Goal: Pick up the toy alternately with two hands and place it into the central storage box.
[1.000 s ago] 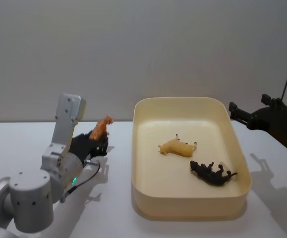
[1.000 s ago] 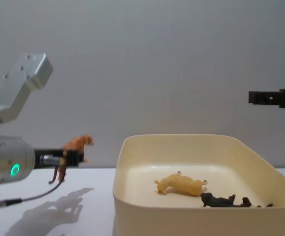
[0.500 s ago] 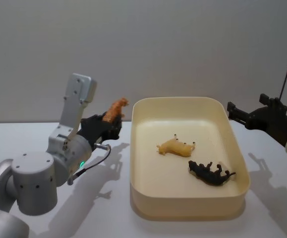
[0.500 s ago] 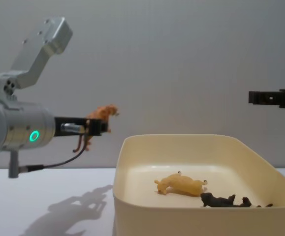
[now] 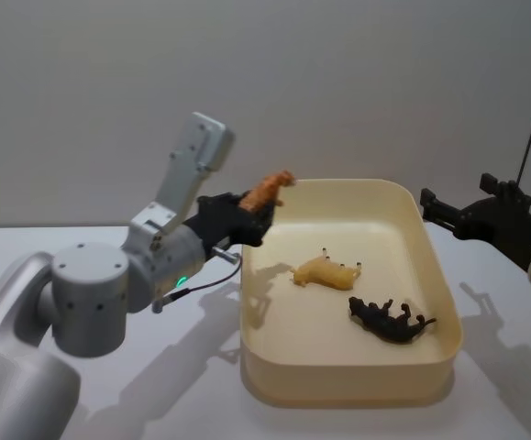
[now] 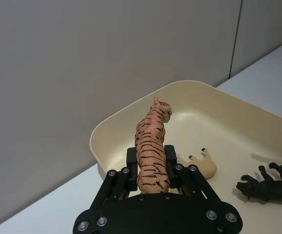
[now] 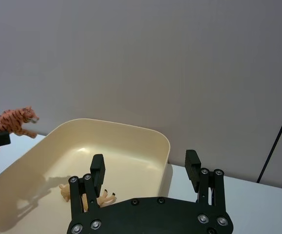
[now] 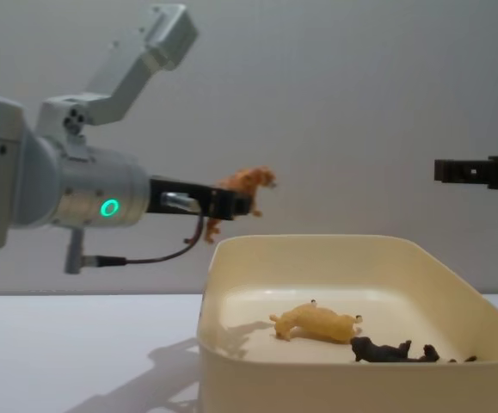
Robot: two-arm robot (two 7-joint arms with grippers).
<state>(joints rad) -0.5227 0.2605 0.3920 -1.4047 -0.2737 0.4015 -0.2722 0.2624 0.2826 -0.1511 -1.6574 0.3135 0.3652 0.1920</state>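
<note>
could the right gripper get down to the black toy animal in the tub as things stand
Probably yes: the right gripper is open, the black toy animal lies uncovered in the cream-beige plastic tub.

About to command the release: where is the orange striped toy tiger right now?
The orange striped toy tiger is clamped in the left gripper, held in the air above the left rim of the cream-beige plastic storage box.

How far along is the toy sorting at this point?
Two toys already lie in the box: a yellow toy and a black toy. In hand: the left gripper holds the tiger over the box's left rim, not yet released. Left: lowering and dropping it. The right gripper waits open beside the box on the right.
</note>
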